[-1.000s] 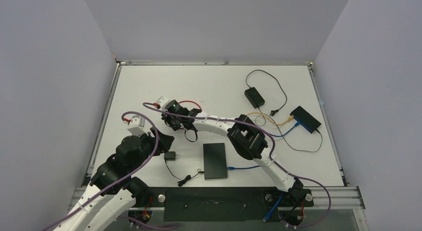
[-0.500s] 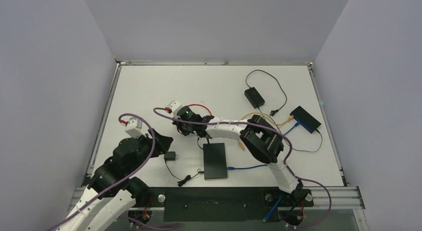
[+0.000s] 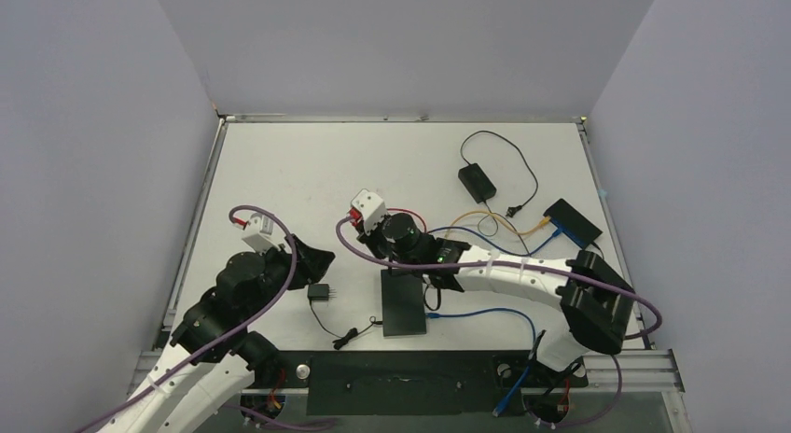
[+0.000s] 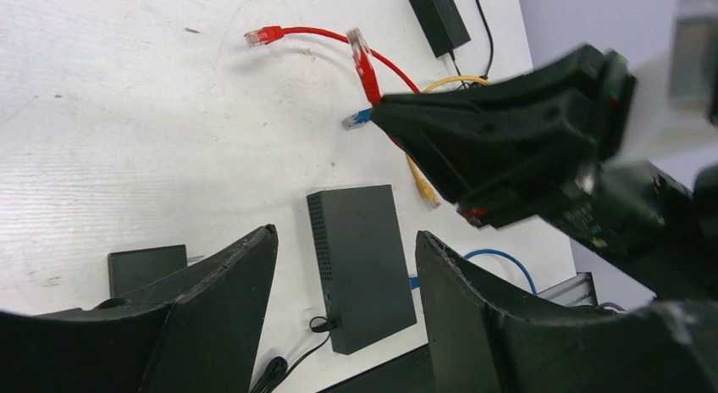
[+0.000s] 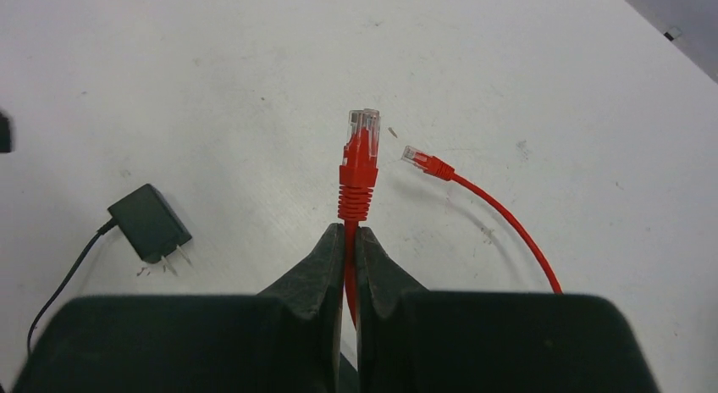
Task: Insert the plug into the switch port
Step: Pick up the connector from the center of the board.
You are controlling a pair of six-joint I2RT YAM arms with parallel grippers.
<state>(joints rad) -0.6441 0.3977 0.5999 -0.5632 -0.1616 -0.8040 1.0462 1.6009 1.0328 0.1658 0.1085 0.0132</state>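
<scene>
The black switch (image 3: 403,302) lies flat near the table's front edge; it also shows in the left wrist view (image 4: 364,266). My right gripper (image 5: 350,232) is shut on a red network cable just behind its clear-tipped plug (image 5: 360,143), which sticks out past the fingertips above the bare table. In the top view the right gripper (image 3: 378,226) is just behind the switch's far end. The cable's other plug (image 5: 421,161) hangs loose above the table. My left gripper (image 4: 345,236) is open and empty, left of the switch (image 3: 312,263).
A small black power adapter (image 3: 320,291) lies left of the switch, its lead running to the switch's near left corner. A blue cable (image 3: 466,314) enters the switch's right side. A second switch (image 3: 573,222) with yellow and blue cables and another adapter (image 3: 476,181) lie at the back right.
My right arm has swung right and up, carrying the red cable from the left middle of the table to just behind the switch. The left arm has barely moved.
</scene>
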